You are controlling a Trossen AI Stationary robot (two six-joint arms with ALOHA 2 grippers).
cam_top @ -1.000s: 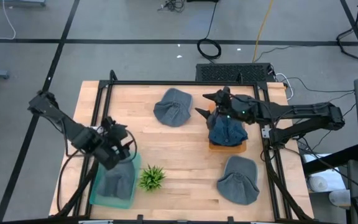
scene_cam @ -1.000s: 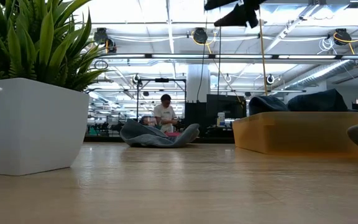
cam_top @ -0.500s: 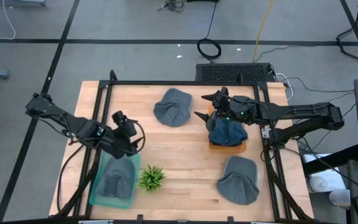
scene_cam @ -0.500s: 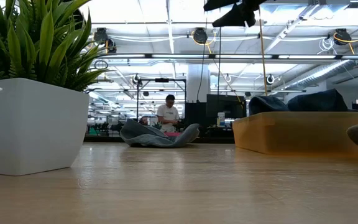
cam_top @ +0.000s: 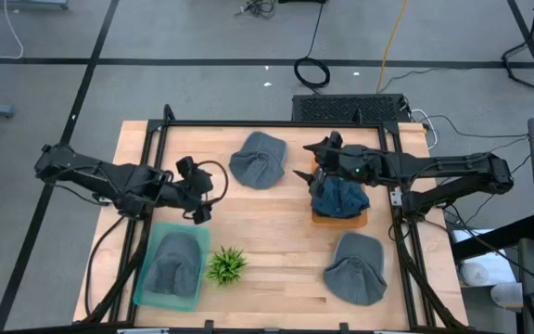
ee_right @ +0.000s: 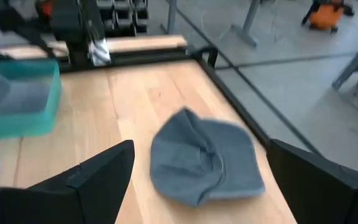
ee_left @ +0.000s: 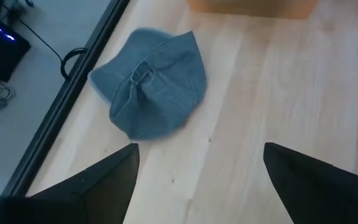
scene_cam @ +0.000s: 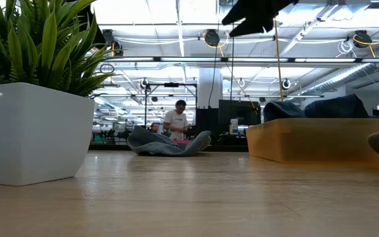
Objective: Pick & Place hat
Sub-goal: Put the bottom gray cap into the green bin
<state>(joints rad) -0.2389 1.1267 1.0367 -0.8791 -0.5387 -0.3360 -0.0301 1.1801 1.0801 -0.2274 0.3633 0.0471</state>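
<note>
Three grey hats show on the table. One (cam_top: 258,160) lies at the far middle, also in the left wrist view (ee_left: 154,87), the right wrist view (ee_right: 201,162) and the low view (scene_cam: 166,142). One (cam_top: 355,269) lies near the right front. One (cam_top: 174,264) lies in the teal bin (cam_top: 146,278). A dark blue hat sits in the orange tray (cam_top: 341,219). My left gripper (cam_top: 202,195) is open and empty, above the table between the bin and the far hat. My right gripper (cam_top: 309,160) is open and empty, above the tray's far left.
A small green plant in a white pot (cam_top: 226,265) stands beside the bin, large in the low view (scene_cam: 31,99). A black frame (cam_top: 267,124) runs round the table's edges. Bare wood lies in the table's middle (cam_top: 267,223). A person (scene_cam: 176,122) stands far behind.
My left gripper has risen from over the teal bin and gone toward the table's far right, toward the far hat, leaving a grey hat lying in the bin. My right gripper has shifted slightly above the tray.
</note>
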